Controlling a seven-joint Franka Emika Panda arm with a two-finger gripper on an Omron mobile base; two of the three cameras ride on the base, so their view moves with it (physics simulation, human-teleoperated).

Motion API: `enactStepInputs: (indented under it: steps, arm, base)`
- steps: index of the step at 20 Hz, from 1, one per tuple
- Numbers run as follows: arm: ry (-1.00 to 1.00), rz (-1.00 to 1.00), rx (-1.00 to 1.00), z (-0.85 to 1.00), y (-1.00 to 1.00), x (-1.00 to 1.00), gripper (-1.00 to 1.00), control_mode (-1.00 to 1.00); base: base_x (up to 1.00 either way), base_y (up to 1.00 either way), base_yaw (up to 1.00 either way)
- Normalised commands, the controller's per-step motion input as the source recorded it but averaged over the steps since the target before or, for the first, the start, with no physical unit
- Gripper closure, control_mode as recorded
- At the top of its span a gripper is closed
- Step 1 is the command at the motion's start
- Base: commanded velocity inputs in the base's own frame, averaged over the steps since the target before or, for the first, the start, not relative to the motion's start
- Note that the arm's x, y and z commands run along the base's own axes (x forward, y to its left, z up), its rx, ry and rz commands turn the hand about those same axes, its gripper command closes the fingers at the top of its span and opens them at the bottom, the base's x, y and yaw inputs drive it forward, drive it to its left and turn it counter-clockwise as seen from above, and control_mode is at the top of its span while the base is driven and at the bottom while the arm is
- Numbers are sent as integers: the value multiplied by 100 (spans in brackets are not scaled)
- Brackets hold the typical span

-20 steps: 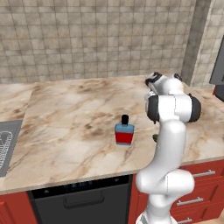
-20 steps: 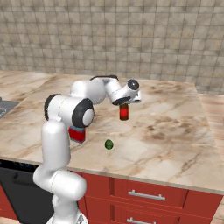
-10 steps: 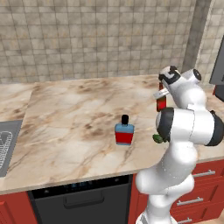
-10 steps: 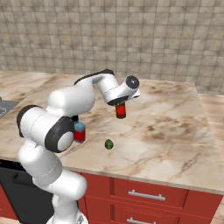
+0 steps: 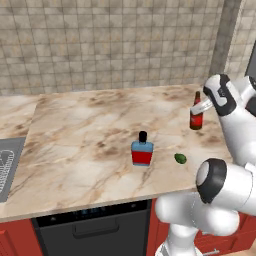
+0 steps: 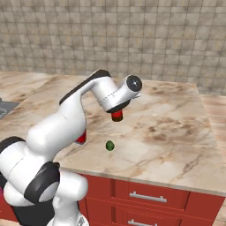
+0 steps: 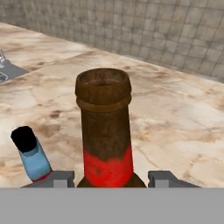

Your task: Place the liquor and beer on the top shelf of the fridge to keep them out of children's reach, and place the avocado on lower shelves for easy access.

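Marbled counter [image 5: 90, 125] carries the liquor [image 5: 142, 149] and avocado [image 5: 180, 158]; the fingers [image 7: 111, 177] grip the beer [image 7: 106, 131] above it.

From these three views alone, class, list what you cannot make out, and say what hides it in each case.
- The beer in the right base view: the robot's hand hides all but its red label.
- The liquor in the right base view: the arm covers all but a red sliver.
- The beer's base in the hand view: hidden behind the grey gripper body.
- The pincer in the hand view: contact with the beer is hidden.
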Motion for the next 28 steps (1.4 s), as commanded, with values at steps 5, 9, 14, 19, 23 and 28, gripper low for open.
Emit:
enactStepInputs:
  steps: [5, 9, 14, 19, 23, 28]
  arm:
    - [0, 9, 6, 69, 19, -100, 100, -100]
    - [0, 14, 10, 62, 37, -91, 100, -100]
    - [0, 15, 5, 40, 35, -79, 100, -100]
    - [0, 11, 0, 28, 21, -34, 100, -100]
    - [0, 3, -1, 24, 6, -14, 100, -100]
    - [0, 2, 0, 15, 0, -18, 100, -100]
  base:
    - [0, 0, 0]
    - [0, 0, 0]
    - [0, 0, 0]
    - [0, 0, 0]
    - [0, 0, 0]
    - [0, 0, 0]
